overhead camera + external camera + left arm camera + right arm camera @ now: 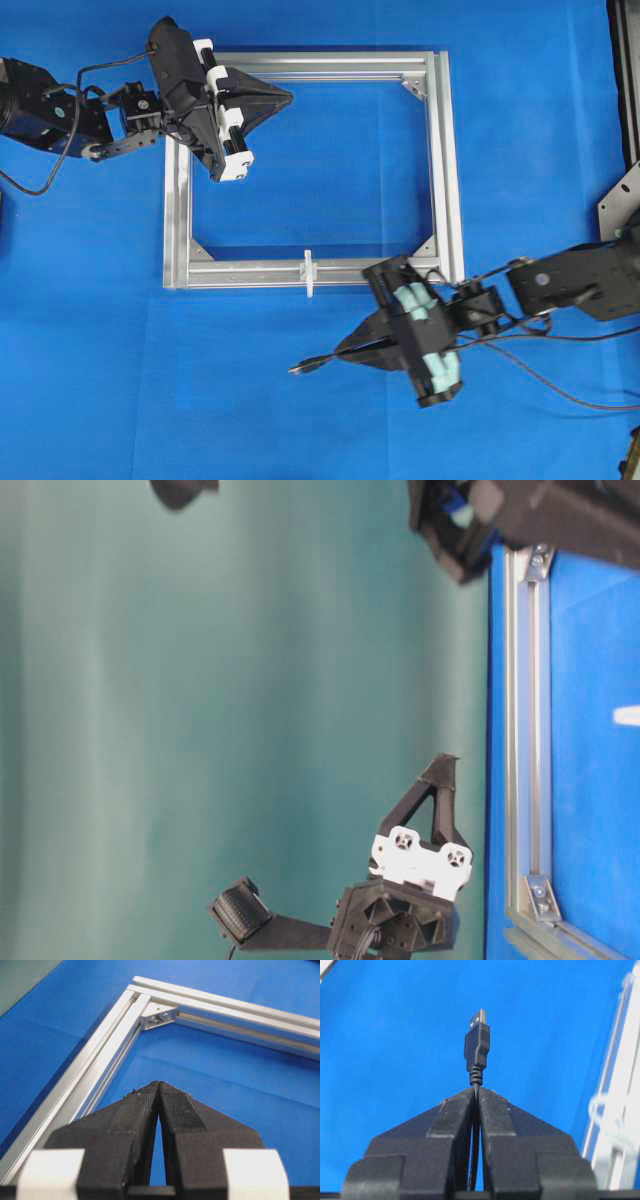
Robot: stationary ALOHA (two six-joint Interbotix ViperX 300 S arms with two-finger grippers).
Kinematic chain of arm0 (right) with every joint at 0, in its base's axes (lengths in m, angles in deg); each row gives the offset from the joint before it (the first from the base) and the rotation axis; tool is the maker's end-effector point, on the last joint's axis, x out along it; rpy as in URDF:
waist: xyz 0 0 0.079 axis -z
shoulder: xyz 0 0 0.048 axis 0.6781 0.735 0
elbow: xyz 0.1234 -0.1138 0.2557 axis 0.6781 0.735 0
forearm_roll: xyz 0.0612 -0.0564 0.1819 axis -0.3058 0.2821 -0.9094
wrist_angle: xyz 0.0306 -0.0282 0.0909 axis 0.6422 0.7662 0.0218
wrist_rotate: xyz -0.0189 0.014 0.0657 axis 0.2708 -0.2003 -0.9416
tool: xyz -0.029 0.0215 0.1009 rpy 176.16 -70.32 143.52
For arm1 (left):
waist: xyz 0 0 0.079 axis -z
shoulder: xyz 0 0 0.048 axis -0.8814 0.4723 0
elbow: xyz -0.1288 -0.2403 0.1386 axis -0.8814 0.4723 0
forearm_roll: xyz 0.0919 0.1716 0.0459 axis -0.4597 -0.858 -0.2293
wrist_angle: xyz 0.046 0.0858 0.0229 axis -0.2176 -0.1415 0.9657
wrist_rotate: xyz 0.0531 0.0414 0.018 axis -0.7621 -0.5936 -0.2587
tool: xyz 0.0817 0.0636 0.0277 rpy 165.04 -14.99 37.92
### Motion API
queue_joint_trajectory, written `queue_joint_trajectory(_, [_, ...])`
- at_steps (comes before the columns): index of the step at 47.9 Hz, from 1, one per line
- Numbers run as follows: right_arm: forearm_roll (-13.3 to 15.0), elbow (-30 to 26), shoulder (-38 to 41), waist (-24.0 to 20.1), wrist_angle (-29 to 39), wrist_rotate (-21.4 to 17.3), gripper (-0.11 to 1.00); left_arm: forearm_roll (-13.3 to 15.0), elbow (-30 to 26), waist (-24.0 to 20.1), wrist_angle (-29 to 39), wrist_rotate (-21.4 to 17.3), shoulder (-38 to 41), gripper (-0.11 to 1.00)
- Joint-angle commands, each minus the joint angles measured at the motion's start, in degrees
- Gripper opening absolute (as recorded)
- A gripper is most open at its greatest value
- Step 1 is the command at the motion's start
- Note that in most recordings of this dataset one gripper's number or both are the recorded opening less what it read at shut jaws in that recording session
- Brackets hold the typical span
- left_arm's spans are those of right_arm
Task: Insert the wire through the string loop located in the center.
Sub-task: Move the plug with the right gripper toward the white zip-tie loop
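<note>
My right gripper [342, 352] is shut on the wire [312, 364], a thin black cable whose USB plug [477, 1045] sticks out just past the fingertips and points left in the overhead view. It hangs in front of the frame's near rail, to the right of the string loop [309, 273]. That whitish loop stands upright on the middle of the near rail and shows blurred at the right edge [610, 1120] of the right wrist view. My left gripper [288, 97] is shut on nothing and hovers over the frame's far left corner.
A square silver aluminium frame [445, 170] lies on the blue cloth; its corner bracket [159, 1016] shows ahead of the left gripper. Metal hardware [620, 200] stands at the right edge. Loose black arm cables [570, 385] trail off to the lower right.
</note>
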Motion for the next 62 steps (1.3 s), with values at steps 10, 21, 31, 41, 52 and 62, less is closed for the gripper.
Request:
queue_joint_trajectory(10, [-0.18, 6.86, -7.56, -0.18, -0.18, -0.09, -0.01, -0.18, -0.79, 0.09, -0.26, 0.09, -1.85, 0.0])
queue_joint_trajectory(21, [-0.26, 9.05, -9.32, 0.53, -0.35, -0.09, -0.01, -0.18, -0.88, 0.09, -0.26, 0.0, -1.85, 0.0])
queue_joint_trajectory(31, [-0.26, 9.14, -9.23, 3.78, -0.53, -0.09, -0.01, -0.18, -0.88, 0.09, -0.35, 0.0, -1.85, 0.0])
queue_joint_trajectory(41, [-0.7, 9.14, -9.14, 9.05, -0.79, -0.09, -0.01, -0.18, -0.7, 0.09, -0.26, 0.09, -1.85, 0.0])
queue_joint_trajectory(52, [-1.85, 8.96, -8.44, 11.6, -1.14, -0.09, -0.01, -0.18, -0.7, 0.09, -0.35, 0.0, -1.85, 0.0])
queue_joint_trajectory(62, [-1.85, 8.96, -8.0, 11.6, -1.32, -0.09, -0.01, -0.18, -0.88, 0.09, -0.26, 0.0, -1.85, 0.0])
